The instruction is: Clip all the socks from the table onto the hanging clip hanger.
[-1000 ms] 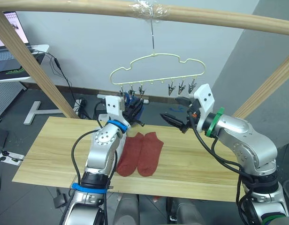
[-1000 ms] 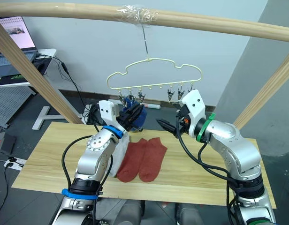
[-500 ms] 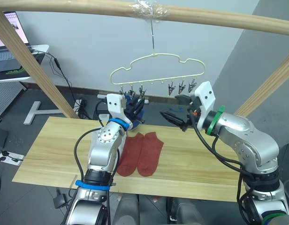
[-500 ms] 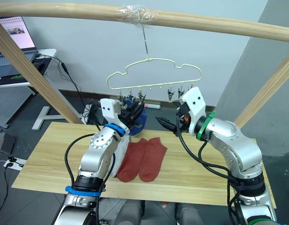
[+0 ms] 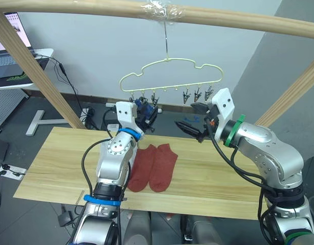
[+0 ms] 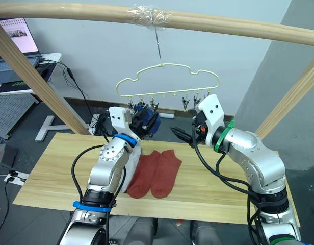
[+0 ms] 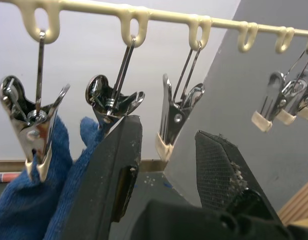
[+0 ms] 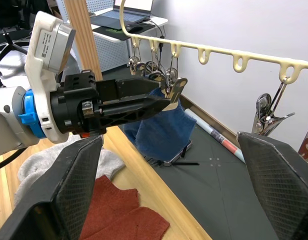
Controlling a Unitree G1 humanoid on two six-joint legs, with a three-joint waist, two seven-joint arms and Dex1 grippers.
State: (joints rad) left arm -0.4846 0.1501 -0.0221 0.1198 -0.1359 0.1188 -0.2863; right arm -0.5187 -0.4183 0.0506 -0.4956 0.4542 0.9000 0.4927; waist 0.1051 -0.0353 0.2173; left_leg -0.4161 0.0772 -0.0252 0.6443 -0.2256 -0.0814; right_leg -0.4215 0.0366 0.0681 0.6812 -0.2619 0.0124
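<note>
Grey sock (image 6: 129, 164): flat on the table (image 5: 50, 168), partly under the left arm.
Left gripper (image 7: 166, 150): raised to the hanger's left clips (image 7: 111, 102), fingers apart, empty.
Blue socks (image 8: 161, 127): hanging from those left clips.
Red socks (image 5: 153, 166): side by side mid-table, touching.
Hanger (image 5: 169, 74): hooked on the pole (image 5: 96, 9).
Right gripper (image 5: 190, 121): fingers spread wide, empty, below the right clips (image 5: 197, 94).

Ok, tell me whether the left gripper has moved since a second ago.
Yes. The left gripper has shifted slightly at the pale yellow wire clip hanger.
</note>
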